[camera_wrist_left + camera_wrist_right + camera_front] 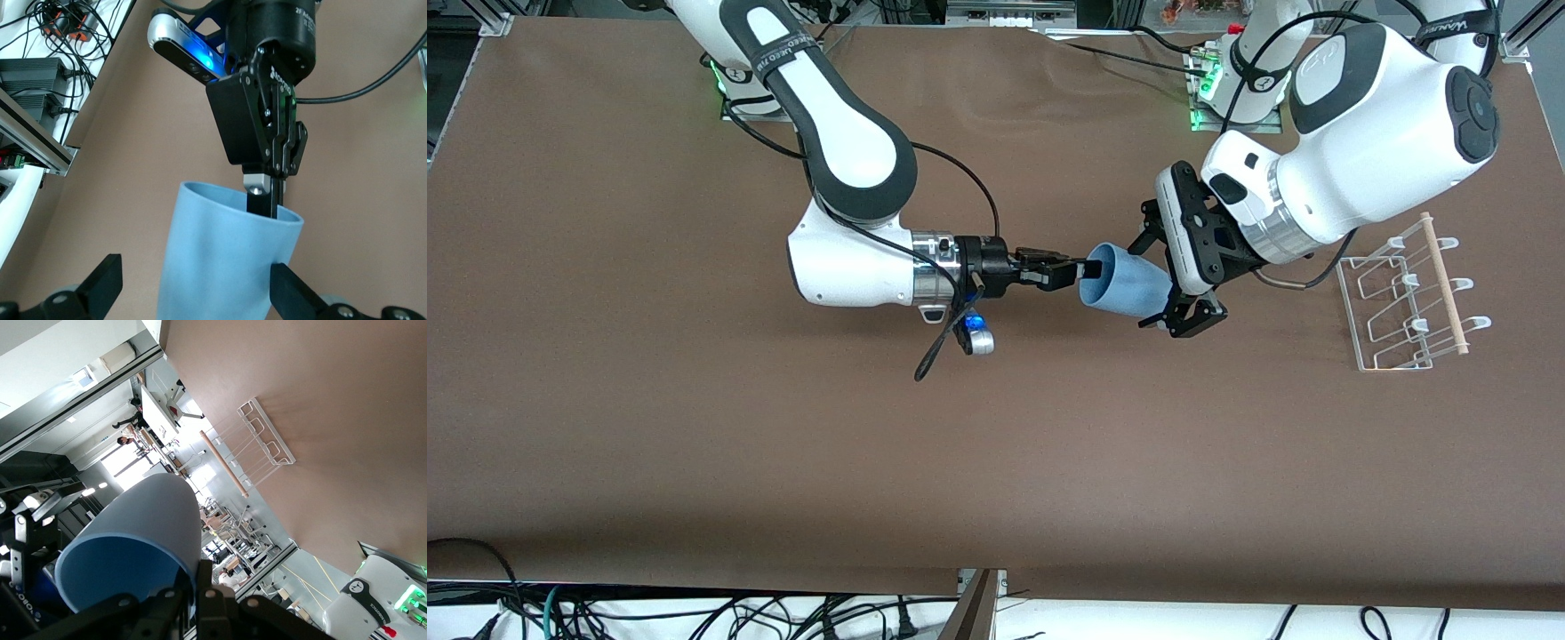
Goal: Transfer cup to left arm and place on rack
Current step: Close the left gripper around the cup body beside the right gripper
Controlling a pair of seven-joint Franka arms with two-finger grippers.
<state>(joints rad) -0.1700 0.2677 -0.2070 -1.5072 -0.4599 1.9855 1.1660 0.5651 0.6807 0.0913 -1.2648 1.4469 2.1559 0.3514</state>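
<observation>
Light-blue plastic marks the cup [1125, 286], which hangs in the air over the middle of the brown table [649, 427], lying on its side. Its long axis runs roughly level, from the right arm's end of the table toward the left arm's end, with the open mouth facing the right gripper [1069, 269] and the closed base pointing at the left gripper [1169, 283].

The right gripper's jaws are pressed together on the rim of the cup, one finger inside the mouth and one outside, as the left wrist view shows plainly. The left gripper's fingers [293, 291] stand spread wide, one on each side of the cup's body near its base, and seem not yet to touch the wall.

So the handover appears ready: the left arm need only close across the cup's width before the right lets go. The rack [1405, 298] waits on the table toward the left arm's end, well apart from both grippers.
</observation>
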